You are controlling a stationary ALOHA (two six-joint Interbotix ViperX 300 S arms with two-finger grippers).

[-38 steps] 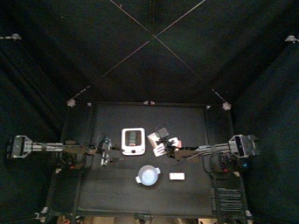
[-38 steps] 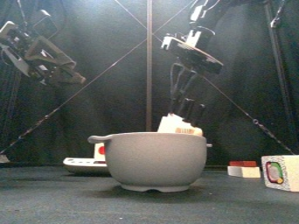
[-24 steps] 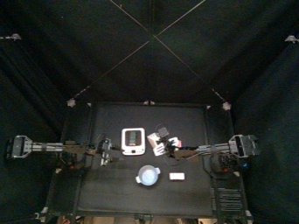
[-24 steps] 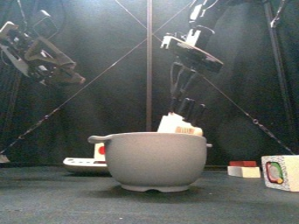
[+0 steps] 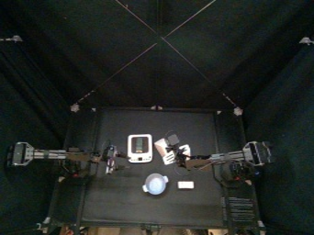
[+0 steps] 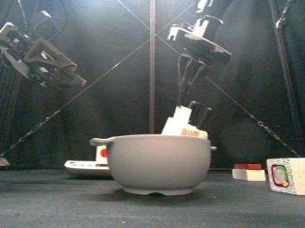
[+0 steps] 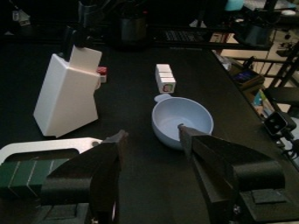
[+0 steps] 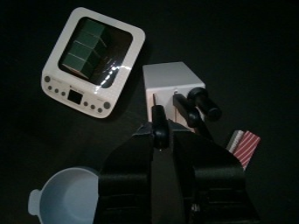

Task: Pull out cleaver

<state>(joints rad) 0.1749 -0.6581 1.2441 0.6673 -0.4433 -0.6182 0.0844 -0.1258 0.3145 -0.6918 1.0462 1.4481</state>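
Right now the right gripper [image 8: 158,131] hangs straight over the white knife block [image 8: 173,81], which stands near the middle of the table, behind the gray bowl [image 6: 149,165] in the front view. Its jaws are pressed close together, and a thin dark strip sits between them. That strip looks like the cleaver [image 8: 158,114] seen from its edge, so I think the jaws are pinching it, but it is too thin to be sure. The strip runs in a line from the jaw tips to the top of the block, so the cleaver's long way points down into its slot. From the front the block leans a little, so I think the pull should go up along that lean and not off to the side. Two other black handles [image 8: 205,105] stick out of the block just beside the strip, and the jaws could bump them. The left gripper [image 7: 152,140] is held up, off to the left side, well apart from the block, with its jaws spread and nothing in them. So the right arm is the nearer one.
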